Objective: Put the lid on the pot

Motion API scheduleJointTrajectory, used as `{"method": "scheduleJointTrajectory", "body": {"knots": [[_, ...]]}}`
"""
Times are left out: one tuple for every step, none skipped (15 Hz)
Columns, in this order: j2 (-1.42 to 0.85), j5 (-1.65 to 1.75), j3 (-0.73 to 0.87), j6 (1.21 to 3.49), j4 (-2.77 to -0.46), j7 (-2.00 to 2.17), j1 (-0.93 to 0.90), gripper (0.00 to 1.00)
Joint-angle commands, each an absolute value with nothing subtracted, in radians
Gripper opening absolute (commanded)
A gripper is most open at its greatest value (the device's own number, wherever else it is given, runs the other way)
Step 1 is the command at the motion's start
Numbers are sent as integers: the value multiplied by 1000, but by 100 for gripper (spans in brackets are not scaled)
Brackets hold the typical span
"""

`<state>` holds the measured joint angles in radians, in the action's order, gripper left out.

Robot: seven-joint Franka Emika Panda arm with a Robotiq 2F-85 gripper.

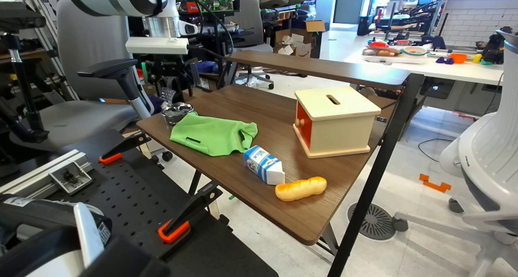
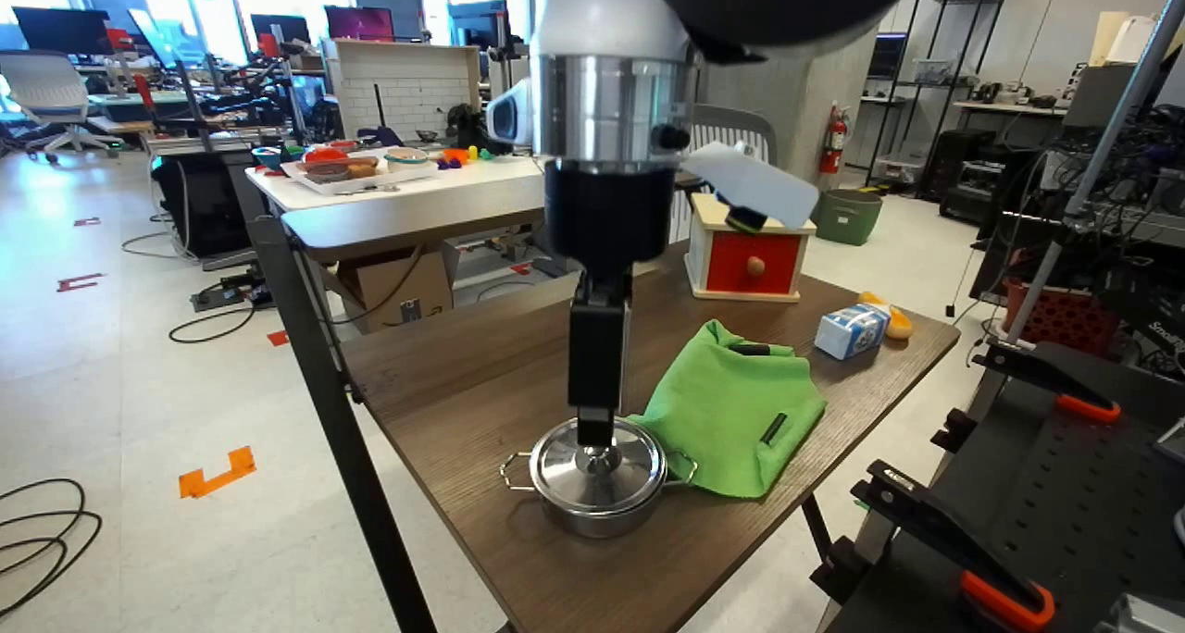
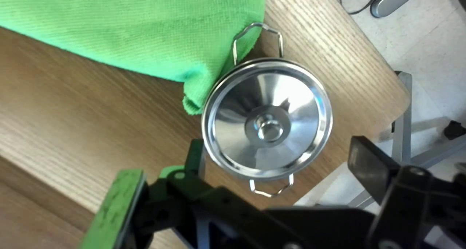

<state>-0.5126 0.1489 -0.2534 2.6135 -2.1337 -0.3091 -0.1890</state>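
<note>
- While the low round steel pot (image 2: 600,524) stands on the brown wood-grain table (image 2: 463,402), the shiny round steel lid (image 3: 267,119) rests on top of it, covering its mouth; full seating of the rim cannot be confirmed.
- Black two-fingered gripper (image 3: 276,150): positioned above the pot, fingers (image 3: 369,163) spread wide apart, nothing held between them. Clearance down to the lid is not readable.
- Crumpled green fabric cloth (image 2: 736,411): just beside the pot, with a thin wire loop handle (image 3: 257,24) of the pot reaching over its corner.
- Handling, as judged: lid likely light, stiff and sturdy; its polished surface may prove slippery under a loose grip.
- Recommended hold: the small round metal knob (image 3: 270,130) over the pot's middle, squeezed evenly from opposite sides. The sloping lid face offers poor purchase.
- Status, as judged: task appears essentially complete. Should reseating be needed, keep the lid level; a tilt could catch on the pot's edge.
</note>
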Motion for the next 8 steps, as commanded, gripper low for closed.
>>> {"method": "scheduleJointTrajectory", "body": {"knots": [[-400, 92, -303, 2609, -2190, -372, -133, 100], [-406, 50, -347, 2603, -2189, -457, -97, 100], [-437, 106, -282, 2611, -2156, -364, -156, 100], [-425, 79, -303, 2611, -2165, -404, -139, 100], [-420, 67, -316, 2611, -2171, -423, -129, 100], [-419, 64, -321, 2611, -2174, -430, -125, 100], [-419, 64, -322, 2611, -2177, -433, -124, 100], [-419, 64, -322, 2611, -2179, -433, -124, 100]]}}
